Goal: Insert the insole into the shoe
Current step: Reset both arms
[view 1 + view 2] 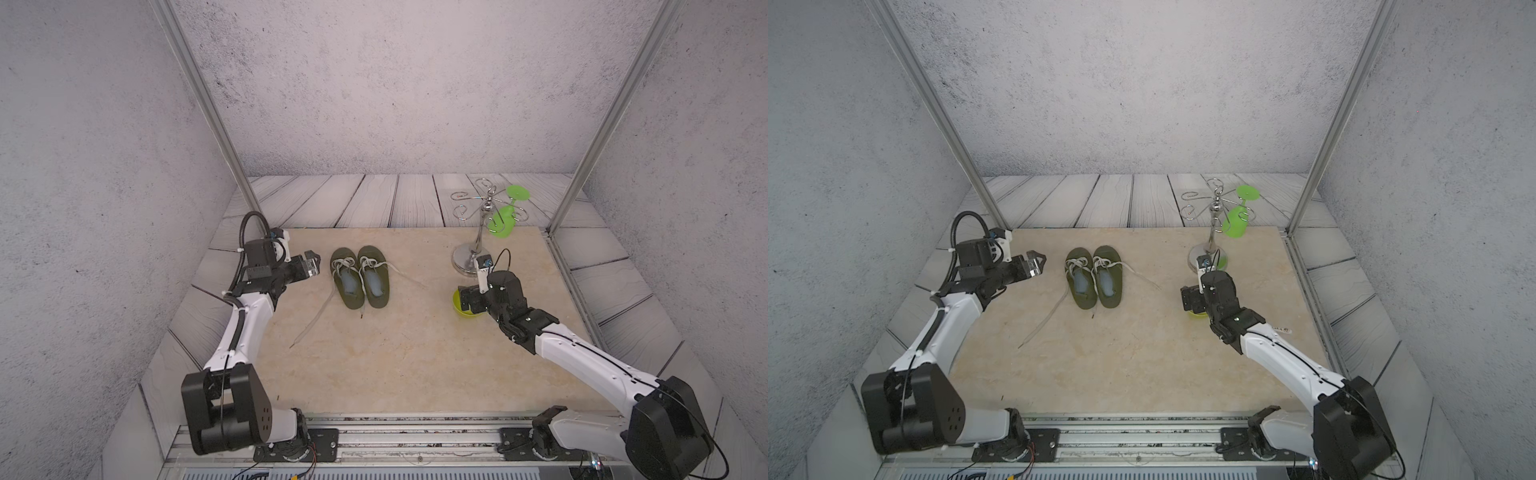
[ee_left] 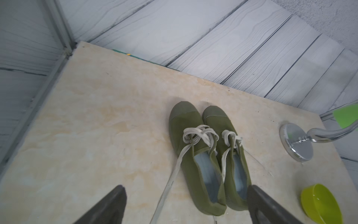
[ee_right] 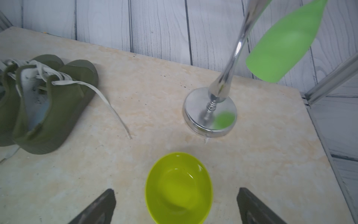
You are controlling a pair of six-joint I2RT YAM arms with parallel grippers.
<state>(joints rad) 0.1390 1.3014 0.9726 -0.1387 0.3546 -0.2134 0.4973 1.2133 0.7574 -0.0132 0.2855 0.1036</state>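
While pale blue insoles (image 1: 350,284) lie inside two olive-green canvas shoes (image 1: 371,254), the left gripper (image 1: 314,262) gapes empty beside them, the right gripper (image 3: 176,191) above a lime plastic bowl (image 3: 178,180).

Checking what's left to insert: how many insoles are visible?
3: one insole in the shoe nearer the left gripper, another in the shoe beside it. The end of a loose one shows by the right arm.

Lime bowl (image 3: 179,174) between wide-spread right gripper (image 3: 176,190), olive shoes (image 3: 58,116), chrome stand (image 3: 210,114)
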